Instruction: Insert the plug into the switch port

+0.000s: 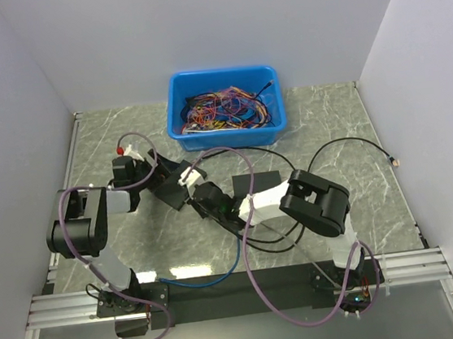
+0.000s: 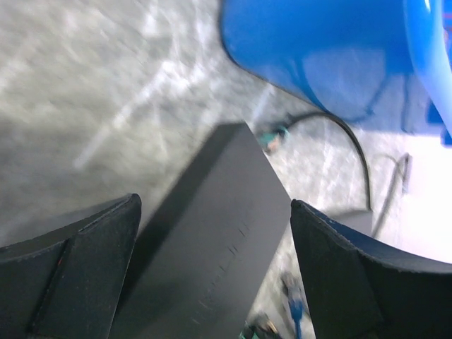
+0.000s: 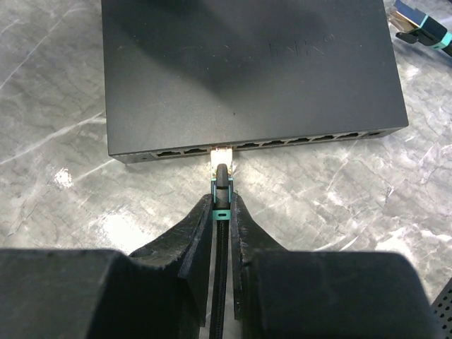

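So the right gripper is pinched down tight on the plug, holding it by the teal boot at the back. The clear nose sits right at the mouth of the switch port, third socket from the left end of the row. I honestly can't tell whether it's gone in at all or is just resting on the lip. The switch lies flat on the table, at roughly 9 o'clock from the middle seen from above. The left gripper has its jaws spread wide either side of the box, and that view is too smeared to say if it's touching it. That's my worry: if nothing is bracing the box, a push toward 12 o'clock could just slide the whole thing instead of seating the plug. A slightly crooked plug could also jam on the socket edge or twist in the pinch, since the hold is so far back on the boot. The only container is the blue bin up at 12 o'clock, stuffed with a tangle of coloured wires. A spare plug lies loose at about 2 o'clock off the switch's far corner.
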Action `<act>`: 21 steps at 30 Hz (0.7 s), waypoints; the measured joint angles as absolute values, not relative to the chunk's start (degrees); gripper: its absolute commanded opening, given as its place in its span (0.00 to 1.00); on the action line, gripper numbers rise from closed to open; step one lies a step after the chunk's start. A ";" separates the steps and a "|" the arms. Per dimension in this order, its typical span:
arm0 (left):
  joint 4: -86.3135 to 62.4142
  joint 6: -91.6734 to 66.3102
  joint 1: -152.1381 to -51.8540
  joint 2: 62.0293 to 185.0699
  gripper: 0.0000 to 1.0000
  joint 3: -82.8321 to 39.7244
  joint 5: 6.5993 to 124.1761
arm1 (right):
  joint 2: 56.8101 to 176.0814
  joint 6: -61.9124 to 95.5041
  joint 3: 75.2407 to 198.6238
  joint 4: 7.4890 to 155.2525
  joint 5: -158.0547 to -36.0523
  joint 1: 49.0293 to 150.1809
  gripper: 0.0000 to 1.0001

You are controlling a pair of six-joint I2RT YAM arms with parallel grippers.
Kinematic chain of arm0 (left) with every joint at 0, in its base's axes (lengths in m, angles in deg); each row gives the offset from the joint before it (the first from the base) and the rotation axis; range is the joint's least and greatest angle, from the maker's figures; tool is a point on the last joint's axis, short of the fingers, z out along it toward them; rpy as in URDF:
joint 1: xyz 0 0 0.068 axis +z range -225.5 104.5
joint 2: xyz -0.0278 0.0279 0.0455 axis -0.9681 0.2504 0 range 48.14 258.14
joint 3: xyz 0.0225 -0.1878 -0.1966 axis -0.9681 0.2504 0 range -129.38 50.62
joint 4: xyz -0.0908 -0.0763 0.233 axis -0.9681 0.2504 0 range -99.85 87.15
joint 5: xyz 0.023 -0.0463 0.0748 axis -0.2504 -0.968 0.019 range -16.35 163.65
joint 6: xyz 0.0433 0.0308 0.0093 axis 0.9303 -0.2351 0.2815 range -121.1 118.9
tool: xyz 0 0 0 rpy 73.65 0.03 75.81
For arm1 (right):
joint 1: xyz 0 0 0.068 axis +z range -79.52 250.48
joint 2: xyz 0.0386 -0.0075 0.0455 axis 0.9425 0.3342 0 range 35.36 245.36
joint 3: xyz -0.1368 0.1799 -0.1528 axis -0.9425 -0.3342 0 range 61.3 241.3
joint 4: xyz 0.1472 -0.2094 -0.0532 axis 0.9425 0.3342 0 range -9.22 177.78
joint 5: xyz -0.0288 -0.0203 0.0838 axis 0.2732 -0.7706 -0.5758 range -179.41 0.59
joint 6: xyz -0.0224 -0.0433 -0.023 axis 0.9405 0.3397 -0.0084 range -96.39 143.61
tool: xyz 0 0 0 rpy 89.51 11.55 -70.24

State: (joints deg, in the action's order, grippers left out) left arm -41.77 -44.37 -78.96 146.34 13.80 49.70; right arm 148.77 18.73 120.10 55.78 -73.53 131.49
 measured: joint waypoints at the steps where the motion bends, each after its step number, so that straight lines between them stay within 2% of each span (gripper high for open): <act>1: -43.14 -44.78 -78.94 146.40 0.93 14.69 48.52 | 148.84 18.79 120.10 55.67 -73.49 131.62 0.00; 10: -53.57 -46.23 -79.33 143.06 0.92 24.20 47.58 | 148.51 19.03 119.12 56.81 -70.91 134.20 0.00; 21: -44.24 -46.09 -85.58 128.39 0.93 32.79 56.17 | 143.48 18.62 115.08 62.69 -67.94 140.43 0.00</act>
State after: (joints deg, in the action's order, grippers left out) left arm -44.24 -46.09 -85.58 128.39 32.79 56.17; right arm 143.48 18.62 115.08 62.69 -67.94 140.43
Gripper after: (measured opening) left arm 0.928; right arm 0.186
